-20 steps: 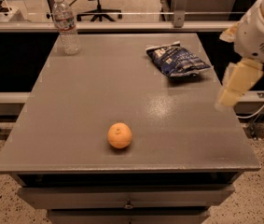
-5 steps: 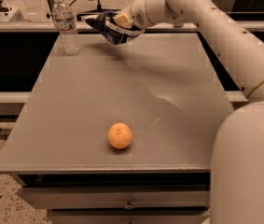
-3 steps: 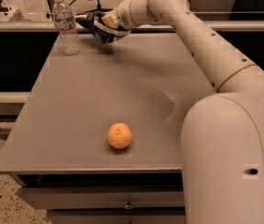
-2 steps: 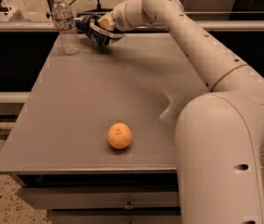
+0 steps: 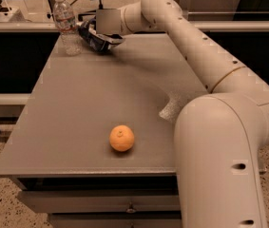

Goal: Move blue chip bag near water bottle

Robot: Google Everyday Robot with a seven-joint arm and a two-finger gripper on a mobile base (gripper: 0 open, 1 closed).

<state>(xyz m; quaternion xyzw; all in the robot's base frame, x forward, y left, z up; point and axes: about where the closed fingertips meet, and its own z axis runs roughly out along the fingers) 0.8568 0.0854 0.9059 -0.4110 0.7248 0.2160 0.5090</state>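
Note:
The clear water bottle (image 5: pixel 66 23) with a white cap stands upright at the far left corner of the grey table (image 5: pixel 81 103). The blue chip bag (image 5: pixel 95 41) lies low at the table surface just right of the bottle, a small gap apart. My gripper (image 5: pixel 99 36) is at the bag, at the end of the long white arm reaching across the table from the right; its block hides part of the bag.
An orange fruit (image 5: pixel 122 138) sits near the table's front edge. The arm's large white links (image 5: pixel 219 141) cover the right side of the table. Drawers (image 5: pixel 100 201) are under the front edge. Office chairs and a desk stand behind.
The gripper has carried the bag from the table's right side to the far left, beside the bottle, and has come down toward the table in the last second.

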